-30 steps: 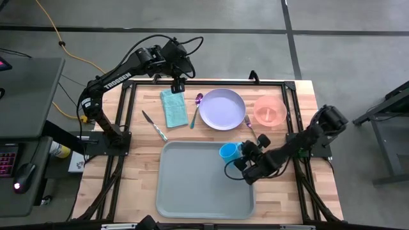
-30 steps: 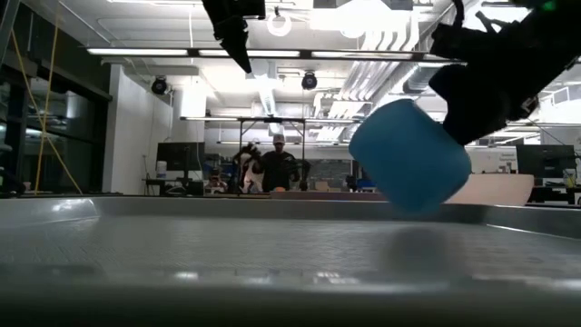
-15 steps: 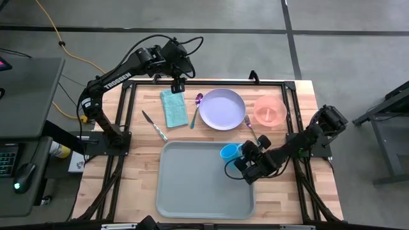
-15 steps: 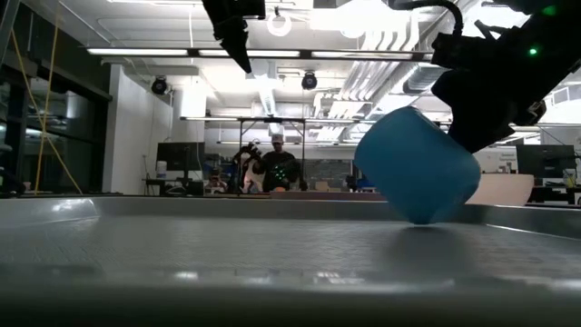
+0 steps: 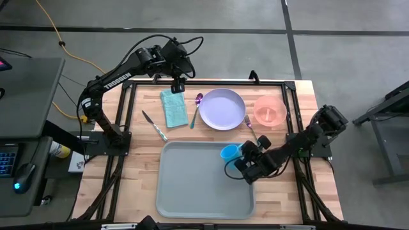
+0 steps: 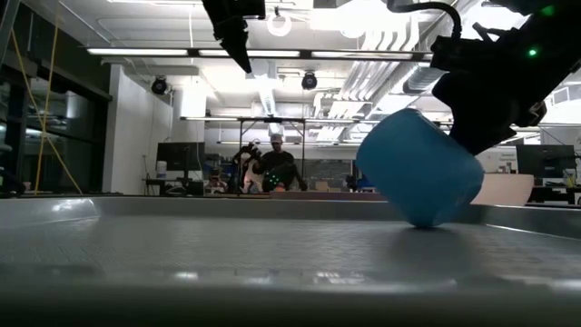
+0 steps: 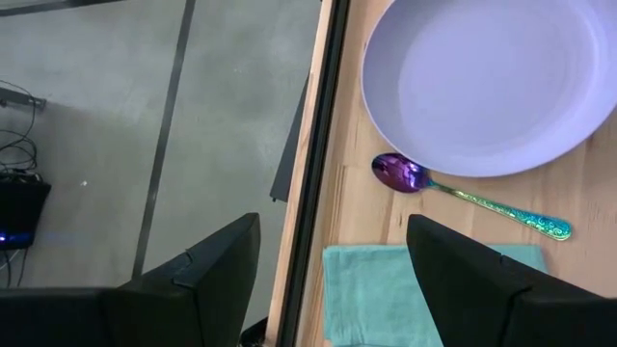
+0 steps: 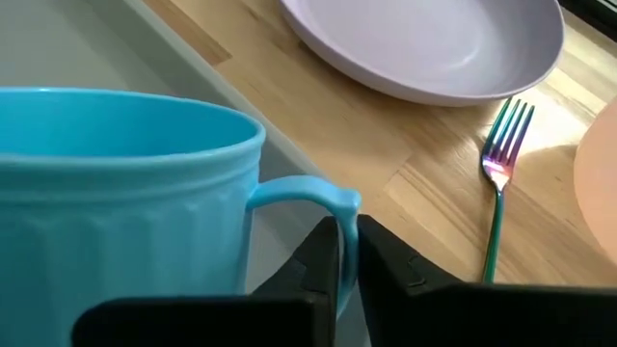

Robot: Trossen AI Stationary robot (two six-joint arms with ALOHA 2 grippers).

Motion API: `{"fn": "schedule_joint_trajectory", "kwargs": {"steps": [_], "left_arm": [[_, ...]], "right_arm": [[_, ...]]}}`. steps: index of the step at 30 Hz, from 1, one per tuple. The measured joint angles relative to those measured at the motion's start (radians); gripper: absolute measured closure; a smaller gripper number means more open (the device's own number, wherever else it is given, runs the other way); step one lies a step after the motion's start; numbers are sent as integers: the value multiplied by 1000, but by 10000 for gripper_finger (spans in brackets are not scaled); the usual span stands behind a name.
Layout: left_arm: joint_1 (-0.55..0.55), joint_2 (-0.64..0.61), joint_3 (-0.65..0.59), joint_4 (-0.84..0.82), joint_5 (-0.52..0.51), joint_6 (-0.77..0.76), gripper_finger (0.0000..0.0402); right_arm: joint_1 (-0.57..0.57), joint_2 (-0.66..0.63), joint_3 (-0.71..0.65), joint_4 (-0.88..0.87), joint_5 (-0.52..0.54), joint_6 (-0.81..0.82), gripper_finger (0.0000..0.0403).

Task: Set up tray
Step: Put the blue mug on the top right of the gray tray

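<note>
The pale grey-green tray [image 5: 192, 182] lies at the table's near middle. A blue cup [image 5: 228, 152] [image 6: 418, 168] sits tilted over the tray's far right corner. My right gripper [image 5: 240, 153] [image 8: 347, 236] is beside the cup on its right and is shut on its handle. My left gripper [image 5: 177, 85] [image 7: 333, 255] hangs open high above the table's far edge. It is over the teal napkin [image 5: 172, 107] and holds nothing. My right gripper pinches the cup's loop handle [image 8: 323, 198] between its two fingers. It comes slanting down from the table's right. The cup is tilted, mouth up and leaning. The low edge of its base [image 6: 422, 222] is down at the tray floor; whether it touches I cannot tell.
Beyond the tray lie a knife [image 5: 154, 125], a spoon [image 5: 196, 108], a lavender plate [image 5: 222, 108], a fork [image 5: 250, 128] and a pink bowl [image 5: 270, 110]. Most of the tray floor is bare. People [image 6: 277, 168] stand in the room behind.
My right gripper has turned a little with the cup. The cup has sunk slightly toward the tray floor and tipped a bit further over.
</note>
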Motion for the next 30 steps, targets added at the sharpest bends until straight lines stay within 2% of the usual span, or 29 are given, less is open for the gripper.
{"fn": "schedule_joint_trajectory", "kwargs": {"steps": [6, 12, 30], "left_arm": [[0, 0, 0, 0, 0, 0, 108], [0, 0, 1, 0, 0, 1, 108], [0, 0, 1, 0, 0, 3, 108]], "right_arm": [[18, -40, 0, 3, 46, -42, 364], [23, -84, 0, 3, 57, -79, 364], [101, -99, 0, 2, -1, -81, 367]]}}
